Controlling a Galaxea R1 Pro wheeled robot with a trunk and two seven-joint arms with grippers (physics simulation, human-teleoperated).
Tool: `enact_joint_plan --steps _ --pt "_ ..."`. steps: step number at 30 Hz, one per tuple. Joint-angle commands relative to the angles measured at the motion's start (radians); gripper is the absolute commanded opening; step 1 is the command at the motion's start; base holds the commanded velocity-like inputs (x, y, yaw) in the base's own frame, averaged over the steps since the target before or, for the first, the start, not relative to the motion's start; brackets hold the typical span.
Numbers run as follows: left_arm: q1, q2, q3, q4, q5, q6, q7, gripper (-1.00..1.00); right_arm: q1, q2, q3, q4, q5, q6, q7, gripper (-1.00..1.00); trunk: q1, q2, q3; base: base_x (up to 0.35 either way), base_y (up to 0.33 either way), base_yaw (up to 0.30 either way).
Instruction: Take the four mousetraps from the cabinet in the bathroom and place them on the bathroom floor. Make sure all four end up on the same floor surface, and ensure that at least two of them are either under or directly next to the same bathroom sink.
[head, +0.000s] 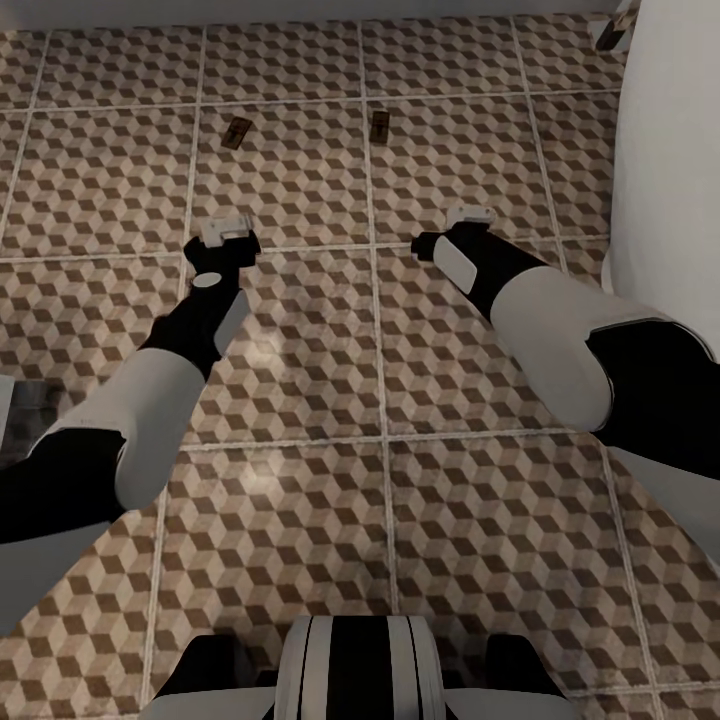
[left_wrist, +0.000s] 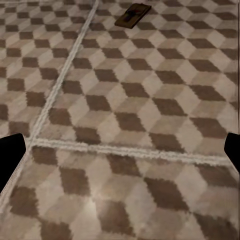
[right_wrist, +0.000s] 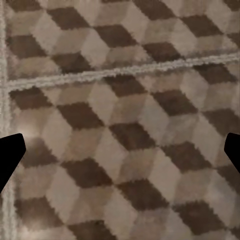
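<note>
Two mousetraps lie flat on the bathroom floor (head: 300, 330), one (head: 237, 132) ahead of my left arm and one (head: 380, 124) further right. The left wrist view has the first mousetrap (left_wrist: 132, 15) on the tiles well beyond the fingertips. Part of a white and dark brown fixture stands at the far right, partly hidden by a white body. My left gripper (head: 225, 235) (left_wrist: 120, 152) hangs open over bare tiles, holding nothing. My right gripper (head: 465, 220) (right_wrist: 120, 152) is also open and empty above the floor. The cabinet is out of view.
A large white rounded fixture (head: 660, 150) rises along the right side, close to my right arm. A grey object (head: 15, 400) pokes in at the left edge. My own base (head: 350, 670) fills the near edge. A pale wall strip (head: 300, 10) bounds the far side.
</note>
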Motion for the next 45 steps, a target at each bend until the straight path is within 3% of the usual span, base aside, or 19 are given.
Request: enact_joint_plan --steps 1,5,13,26,36,45 --pt "0.008 0.0 -0.003 -0.029 0.001 0.019 0.003 1.0 0.0 0.0 0.008 -0.006 -0.009 0.013 -0.005 1.0 0.0 0.0 0.0 -0.002 -0.001 0.0" --pt "0.028 0.001 -0.004 -0.087 0.001 0.061 -0.001 1.0 0.0 0.0 0.008 -0.017 -0.009 0.04 -0.005 1.0 0.0 0.0 0.0 -0.001 -0.001 0.0" --pt "0.08 0.004 -0.004 -0.248 0.001 0.181 -0.013 1.0 0.0 0.0 0.007 -0.084 -0.01 0.162 -0.006 1.0 0.0 0.0 0.0 0.0 0.0 0.0" --pt "0.127 0.005 -0.005 -0.39 0.001 0.315 -0.026 1.0 0.0 0.0 0.005 -0.138 -0.012 0.325 -0.01 1.0 0.0 0.0 0.0 0.0 0.0 0.0" --pt "0.185 0.007 -0.006 -0.529 0.001 0.455 -0.079 1.0 -0.002 0.0 0.001 -0.153 -0.016 0.452 -0.01 1.0 0.0 0.0 0.0 0.0 0.0 0.0" --pt "0.211 0.005 -0.004 -0.641 0.001 0.624 -0.103 1.0 -0.003 0.0 0.0 -0.158 -0.06 0.529 -0.011 1.0 0.0 0.0 0.0 0.0 0.0 0.0"
